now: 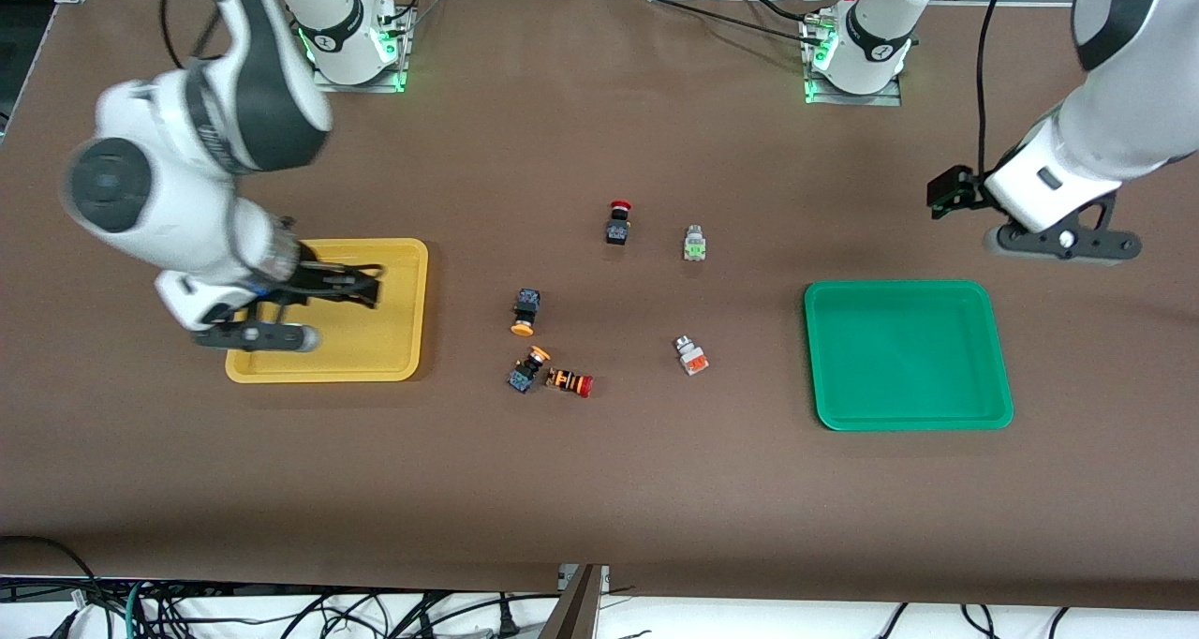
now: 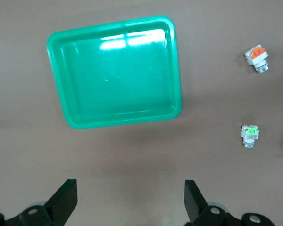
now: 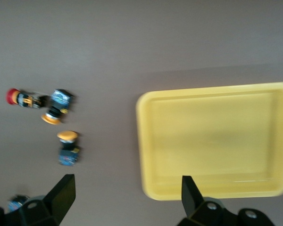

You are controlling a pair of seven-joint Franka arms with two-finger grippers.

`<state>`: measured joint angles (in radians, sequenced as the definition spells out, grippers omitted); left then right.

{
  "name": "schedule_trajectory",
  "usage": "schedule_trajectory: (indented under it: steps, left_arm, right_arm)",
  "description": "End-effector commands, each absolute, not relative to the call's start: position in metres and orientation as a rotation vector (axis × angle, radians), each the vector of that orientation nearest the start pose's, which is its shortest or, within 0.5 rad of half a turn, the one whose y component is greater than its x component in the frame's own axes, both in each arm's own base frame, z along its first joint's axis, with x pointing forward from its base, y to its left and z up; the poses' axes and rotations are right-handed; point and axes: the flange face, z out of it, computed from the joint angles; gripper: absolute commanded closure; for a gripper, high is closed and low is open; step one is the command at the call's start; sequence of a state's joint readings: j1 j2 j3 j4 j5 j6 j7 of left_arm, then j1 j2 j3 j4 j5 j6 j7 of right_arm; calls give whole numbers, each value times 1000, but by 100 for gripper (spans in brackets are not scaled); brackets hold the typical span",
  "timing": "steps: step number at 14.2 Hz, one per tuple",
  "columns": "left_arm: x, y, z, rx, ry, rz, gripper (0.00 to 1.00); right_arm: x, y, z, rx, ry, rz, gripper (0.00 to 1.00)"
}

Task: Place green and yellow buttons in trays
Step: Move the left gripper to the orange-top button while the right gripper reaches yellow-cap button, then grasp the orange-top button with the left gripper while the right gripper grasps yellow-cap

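Note:
Two black-bodied buttons with orange-yellow caps [image 1: 525, 311] [image 1: 527, 369] lie mid-table; both also show in the right wrist view [image 3: 67, 146] [image 3: 56, 108]. A white-bodied button with a green face [image 1: 694, 243] [image 2: 249, 135] and one with an orange face [image 1: 691, 355] [image 2: 257, 57] lie between them and the green tray [image 1: 909, 353] [image 2: 113, 75]. The yellow tray [image 1: 393, 339] [image 3: 212, 141] is at the right arm's end. Both trays hold nothing. My right gripper [image 1: 351, 288] [image 3: 127, 197] is open over the yellow tray's edge. My left gripper [image 1: 948, 194] [image 2: 130, 202] is open over bare table beside the green tray.
A black switch with a red cap [image 1: 618, 222] stands beside the green-faced button. An orange-striped switch with a red cap [image 1: 569, 381] [image 3: 23, 99] lies against one yellow-capped button. The brown table stretches wide around both trays.

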<state>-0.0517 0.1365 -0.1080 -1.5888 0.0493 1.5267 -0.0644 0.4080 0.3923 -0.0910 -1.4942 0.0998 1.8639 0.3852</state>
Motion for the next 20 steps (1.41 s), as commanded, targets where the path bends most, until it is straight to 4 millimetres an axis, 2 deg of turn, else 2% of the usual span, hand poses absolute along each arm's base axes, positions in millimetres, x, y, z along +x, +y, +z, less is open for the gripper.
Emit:
schedule_trajectory:
  steps: [1, 3, 4, 5, 6, 7, 9, 11, 14, 15, 16, 18, 20]
  left_arm:
    - [610, -95, 463, -3127, 159, 428, 0]
    - [638, -102, 414, -3165, 154, 369, 0]
    - [646, -116, 391, -3170, 180, 342, 0]
    - [649, -137, 376, -3174, 224, 310, 0]
    - [653, -148, 361, -3180, 237, 283, 0]
    - [654, -167, 349, -3183, 257, 249, 0]
    - [657, -186, 336, -3192, 211, 201, 0]
    - [654, -222, 317, -3219, 139, 173, 0]
    - [641, -279, 289, -3228, 46, 120, 0]
    - [641, -286, 280, -3230, -38, 109, 0]
    - [647, -289, 272, -3238, -109, 77, 0]
    - [662, -291, 261, -3257, -212, 36, 0]
    - [670, -309, 255, -3262, -414, 36, 0]
  right_arm:
    - [621, 294, 400, -3090, 273, 31, 1]
    - [608, 328, 372, -3076, 358, -4, 1]
    - [600, 341, 356, -3084, 383, -10, 1]
    - [593, 347, 342, -3093, 396, -29, 1]
    - [584, 353, 326, -3089, 421, -47, 1]
    - [580, 351, 314, -3076, 464, -63, 1]
    - [566, 363, 296, -3046, 516, -101, 1]
    - [559, 373, 277, -3022, 580, -125, 1]
    - [549, 389, 261, -3036, 566, -139, 2]
    - [551, 388, 255, -3032, 557, -166, 2]
    - [550, 387, 242, -3030, 552, -178, 2]
    - [544, 383, 230, -3032, 547, -182, 2]
    - [537, 380, 220, -3031, 533, -197, 2]
